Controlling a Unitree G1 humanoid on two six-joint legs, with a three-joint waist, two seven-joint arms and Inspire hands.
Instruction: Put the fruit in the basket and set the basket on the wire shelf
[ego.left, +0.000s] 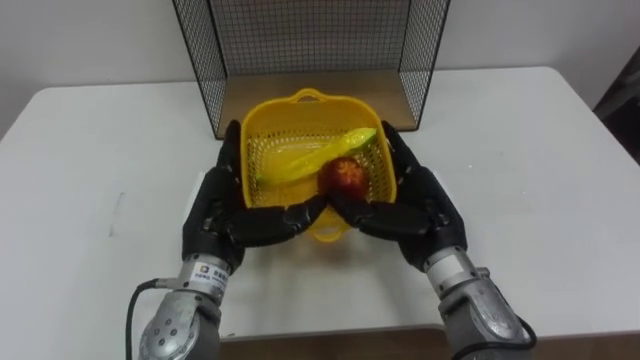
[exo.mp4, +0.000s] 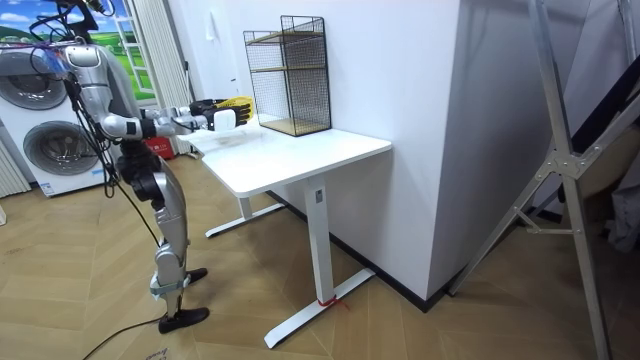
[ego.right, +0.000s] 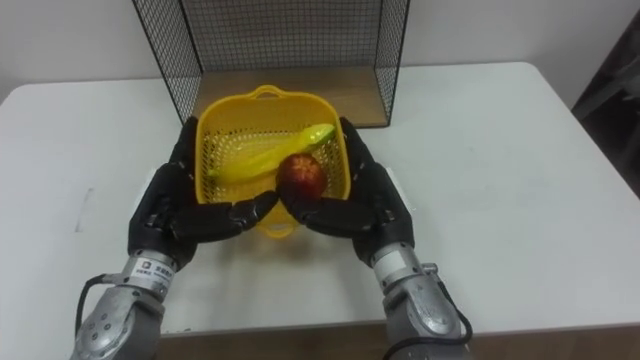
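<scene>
Starting with the white tabletop: it carries the wire shelf, and the robot stands at its near edge with both arms stretched forward. At the back stands the wire shelf, its open front facing you and its wooden floor just beyond the load.

The yellow basket is directly before that opening, with both fruits already in it. Your left hand and right hand clasp it from either side, fingers laid along the side walls and thumbs curled across the near wall. It has left the tabletop.

Expect thin, perforated plastic that is light and flexes when squeezed. Hold it by pressing gently inward on both walls, supporting the near rim rather than its small loop handle.

The banana lies diagonally across the bottom. It is soft and unlikely to shift.

The apple rests at the near right corner, touching the banana. It is round, smooth and probably the heaviest piece, so it may roll if you tip the basket. Keep the basket level.
</scene>
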